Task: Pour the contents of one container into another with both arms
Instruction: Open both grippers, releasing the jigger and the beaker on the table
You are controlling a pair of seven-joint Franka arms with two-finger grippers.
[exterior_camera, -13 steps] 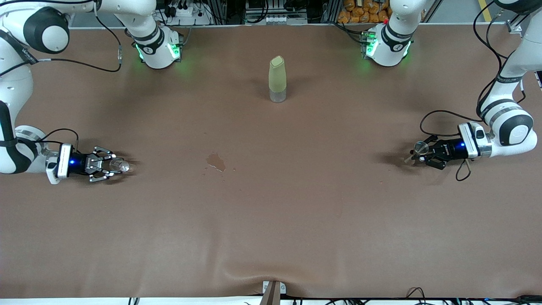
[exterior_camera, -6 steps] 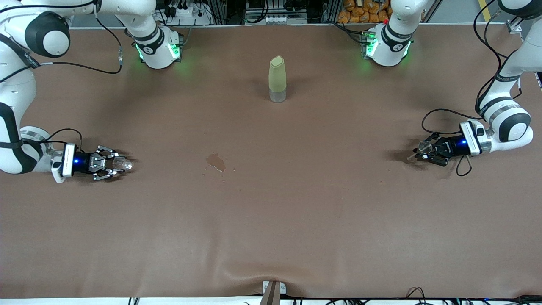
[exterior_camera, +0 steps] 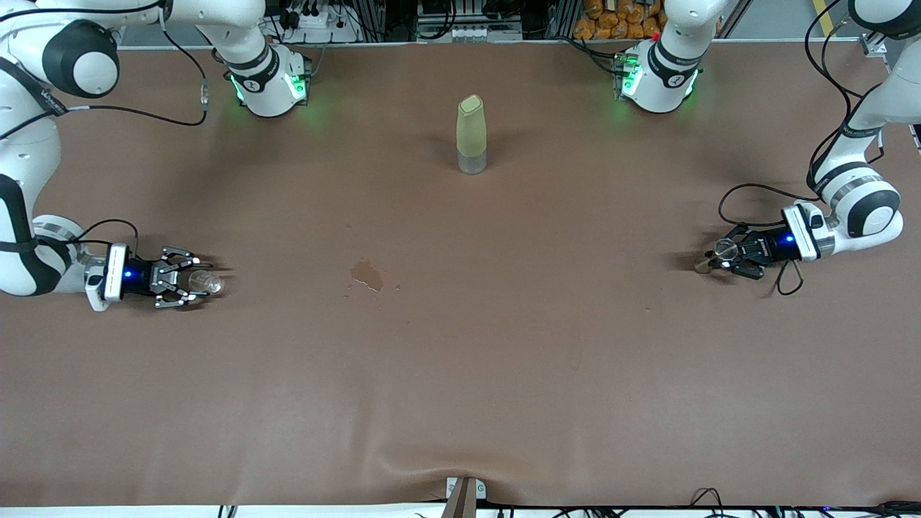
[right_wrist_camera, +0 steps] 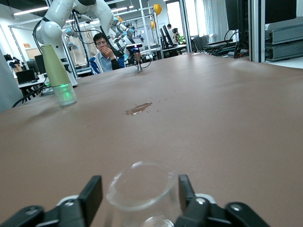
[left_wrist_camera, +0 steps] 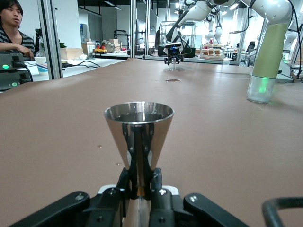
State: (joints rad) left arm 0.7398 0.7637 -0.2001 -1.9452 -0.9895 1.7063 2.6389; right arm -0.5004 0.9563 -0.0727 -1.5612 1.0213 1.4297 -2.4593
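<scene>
With right gripper (exterior_camera: 188,281) jaws open around the cup (exterior_camera: 203,283), back straight off; keep left gripper (exterior_camera: 728,259) clamped on the jigger (exterior_camera: 722,250), level.

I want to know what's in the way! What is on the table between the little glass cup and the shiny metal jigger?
Only a small wet spill lies between the glass cup and the jigger, nearer the cup. The rest is bare brown table, as the front view shows.
</scene>
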